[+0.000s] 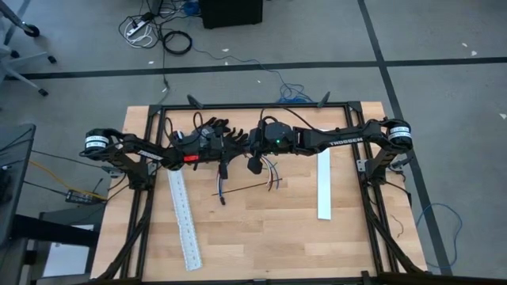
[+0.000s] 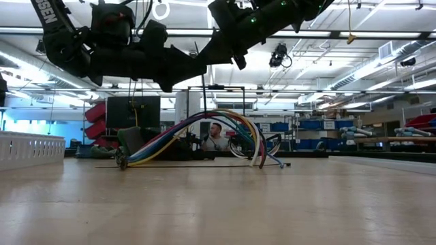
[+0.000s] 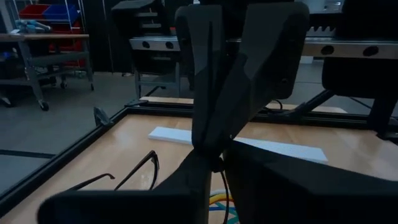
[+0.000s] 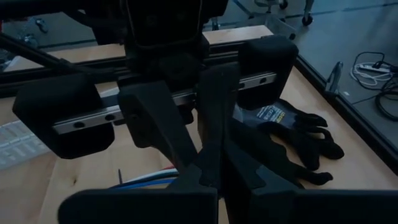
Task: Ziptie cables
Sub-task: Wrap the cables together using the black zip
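Observation:
The cables (image 1: 269,180) are a bundle of coloured wires lying on the wooden table, arched up in the middle (image 2: 204,129) with both ends down on the wood. They also show under the fingers (image 3: 217,200) (image 4: 149,179). Above the bundle my left gripper (image 1: 234,148) and my right gripper (image 1: 250,147) meet tip to tip, clear of the table. In its own wrist view my left gripper (image 3: 214,165) has its fingers drawn together. So does my right gripper (image 4: 208,171). A thin black strand (image 3: 140,168) lies on the wood beside the cables. My left gripper comes in level from the table's left, its tips (image 3: 205,174) against the right gripper's tips. Whether something thin lies between the fingers, I cannot tell. My right gripper slants slightly down from the table's right, its tips (image 4: 214,163) against the left gripper's. The fingers hide the meeting point.
A pair of black gloves (image 1: 212,127) (image 4: 292,134) lies on the wood behind the grippers. One white slotted strip (image 1: 184,218) lies at the near left, a plain flat one at the right. A black frame (image 1: 261,108) borders the table.

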